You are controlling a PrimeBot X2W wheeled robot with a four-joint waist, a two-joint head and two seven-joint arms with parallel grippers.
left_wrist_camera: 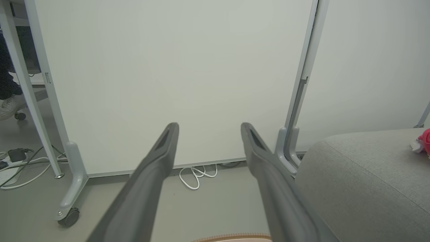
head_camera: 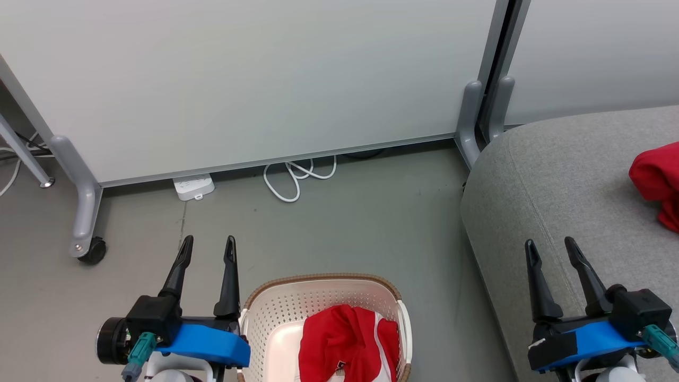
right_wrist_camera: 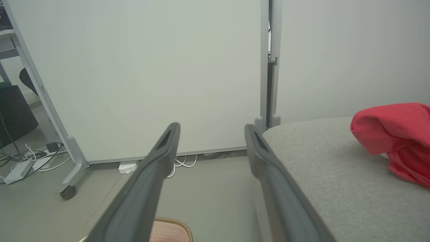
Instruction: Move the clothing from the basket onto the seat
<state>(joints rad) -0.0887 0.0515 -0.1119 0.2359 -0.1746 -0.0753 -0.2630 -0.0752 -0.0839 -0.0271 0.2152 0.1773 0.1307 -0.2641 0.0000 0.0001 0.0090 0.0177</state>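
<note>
1. Red fabric is seen in two places: one garment (head_camera: pixel 345 345) is bunched in the basket (head_camera: pixel 323 278), and a second garment (head_camera: pixel 658 180) is laid on the seat (head_camera: pixel 557 175) at the far right.
2. The left hand (head_camera: pixel 208 244) and right hand (head_camera: pixel 550 244) are both held spread, with nothing between the fingers.
3. The basket is found just right of the left hand; the right hand is set over the seat's edge, well apart from it.
4. The left hand is judged nearer, so a rightward, downward reach would be called for.
</note>
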